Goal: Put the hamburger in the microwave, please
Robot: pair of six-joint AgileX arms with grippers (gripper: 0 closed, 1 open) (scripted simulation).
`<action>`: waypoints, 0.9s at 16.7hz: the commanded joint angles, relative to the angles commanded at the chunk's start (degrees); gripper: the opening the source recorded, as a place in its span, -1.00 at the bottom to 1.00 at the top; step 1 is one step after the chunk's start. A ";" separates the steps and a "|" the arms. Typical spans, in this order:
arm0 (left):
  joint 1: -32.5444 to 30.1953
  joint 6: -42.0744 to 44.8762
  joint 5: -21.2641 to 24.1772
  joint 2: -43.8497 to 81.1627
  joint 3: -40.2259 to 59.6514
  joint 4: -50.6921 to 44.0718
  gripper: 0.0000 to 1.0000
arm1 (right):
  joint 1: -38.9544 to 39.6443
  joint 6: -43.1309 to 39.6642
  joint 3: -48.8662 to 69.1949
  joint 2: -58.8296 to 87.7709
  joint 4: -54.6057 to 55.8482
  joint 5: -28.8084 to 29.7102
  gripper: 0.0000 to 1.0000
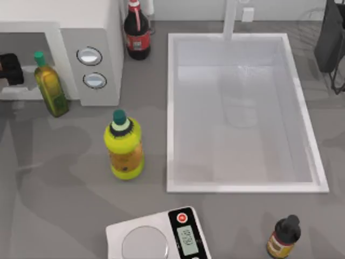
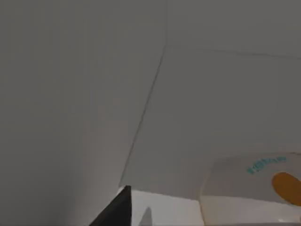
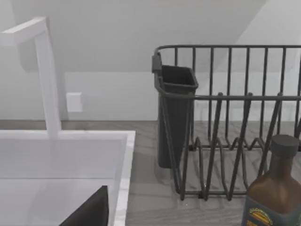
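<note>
The microwave (image 1: 102, 32) stands at the table's back left, a white box with two round silvery dials (image 1: 89, 55) and its cavity facing front. My left gripper (image 1: 8, 67) reaches into that cavity at the far left edge of the top view. In the left wrist view the plain white inner walls of the microwave (image 2: 197, 108) rise close ahead. The hamburger (image 2: 244, 186), a cream-white lump with an orange blotch, lies right beside a dark part of my left gripper (image 2: 117, 212). Whether it is held is unclear. My right gripper (image 3: 89, 214) hangs near the sink's front.
An olive-oil bottle (image 1: 51, 83) stands just in front of the cavity. A yellow green-capped bottle (image 1: 124, 145) and a cola bottle (image 1: 137, 29) stand nearby. The white sink (image 1: 242, 183) lies to the right, a scale (image 1: 156, 237) and a small brown bottle (image 1: 283, 237) at the front, a dish rack (image 3: 225, 122) behind.
</note>
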 joint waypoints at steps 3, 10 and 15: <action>1.35 0.48 0.55 -3.40 -6.21 4.08 1.00 | 0.00 0.00 0.00 0.00 0.00 0.00 1.00; 5.22 2.47 4.62 -10.71 -23.16 9.75 1.00 | 0.00 0.00 0.00 0.00 0.00 0.00 1.00; 7.47 3.93 8.40 -14.13 -34.69 10.66 1.00 | 0.00 0.00 0.00 0.00 0.00 0.00 1.00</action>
